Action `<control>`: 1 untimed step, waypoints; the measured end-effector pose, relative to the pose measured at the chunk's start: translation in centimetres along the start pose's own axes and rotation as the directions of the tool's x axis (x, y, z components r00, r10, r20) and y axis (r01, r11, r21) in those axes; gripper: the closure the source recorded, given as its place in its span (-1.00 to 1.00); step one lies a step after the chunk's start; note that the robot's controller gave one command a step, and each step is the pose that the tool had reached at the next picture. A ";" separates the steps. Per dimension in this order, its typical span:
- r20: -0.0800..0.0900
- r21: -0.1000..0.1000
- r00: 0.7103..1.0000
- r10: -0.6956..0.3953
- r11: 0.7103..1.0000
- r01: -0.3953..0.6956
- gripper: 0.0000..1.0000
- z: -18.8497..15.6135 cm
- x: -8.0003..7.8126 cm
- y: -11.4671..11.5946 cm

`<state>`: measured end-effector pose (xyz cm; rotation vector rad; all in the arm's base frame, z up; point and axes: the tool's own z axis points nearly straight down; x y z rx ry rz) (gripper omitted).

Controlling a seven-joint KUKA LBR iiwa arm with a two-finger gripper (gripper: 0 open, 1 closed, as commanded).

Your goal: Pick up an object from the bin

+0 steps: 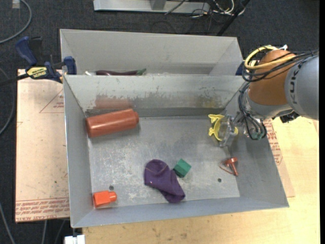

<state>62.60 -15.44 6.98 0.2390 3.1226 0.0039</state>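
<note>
My gripper [227, 134] hangs low at the right side of the bin, close to the right wall. A small yellow plastic thing [215, 126] with curled arms lies right against its left side; whether it is held cannot be made out. Just below the gripper, a small red cone-shaped piece [231, 165] lies on the bin floor, apart from it.
A green block [182, 168] lies beside a crumpled purple cloth [163, 180] at the front middle. A red-orange cylinder [111, 122] lies at the back left and a small orange block [104, 199] in the front left corner. The arm comes in over the right rim.
</note>
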 end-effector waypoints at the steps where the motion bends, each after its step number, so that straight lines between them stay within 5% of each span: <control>1: 0.000 0.000 1.000 -0.001 1.000 0.001 1.00 0.0 0.0 0.0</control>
